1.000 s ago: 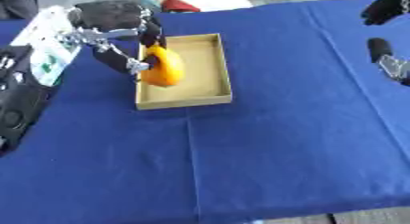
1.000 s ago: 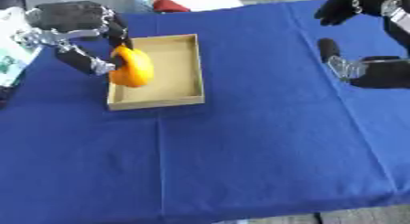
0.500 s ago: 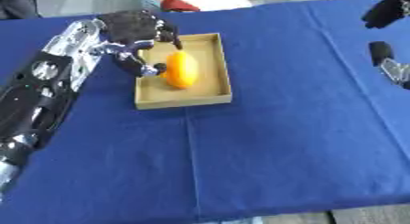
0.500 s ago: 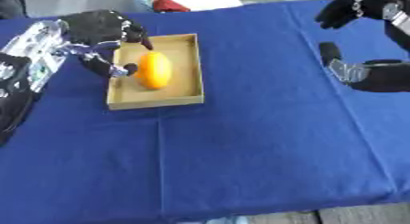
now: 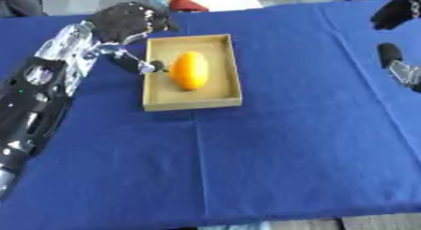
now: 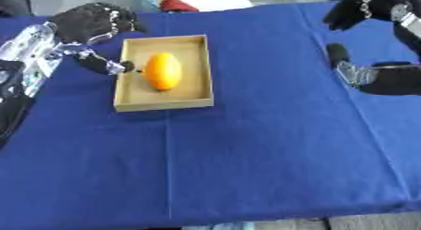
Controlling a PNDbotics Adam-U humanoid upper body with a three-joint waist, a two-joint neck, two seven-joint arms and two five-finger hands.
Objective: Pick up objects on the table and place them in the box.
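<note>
- Blue cloth (image 5: 271, 144) spread over the whole worktop, creased faintly down the middle.
- Shallow tan box (image 5: 191, 102) set toward the far left of the cloth, long side running away from the robot.
- Inside the box: an orange oval object (image 5: 189, 70), lying lengthwise on the box floor, nearer the far half, apart from the right wall.
- Left hand (image 5: 123, 22) raised over the cloth just beyond the box's far-left corner, fingers curled, gripping nothing.
- One dark fingertip (image 5: 154, 65) of that hand reaching down to the left rim of the box, right beside the orange object; touching or just short of it, cannot tell.
- Orange object thus to the right of and nearer than the left palm, free of any grasp.
- Left forearm, silver and black, running down the left edge toward the near corner.
- Right hand (image 6: 355, 11) at the far right edge, well apart from the box, dark fingers curled downward, nothing held.
- Red and white items (image 5: 197, 0) past the far edge of the worktop, too indistinct to identify.
</note>
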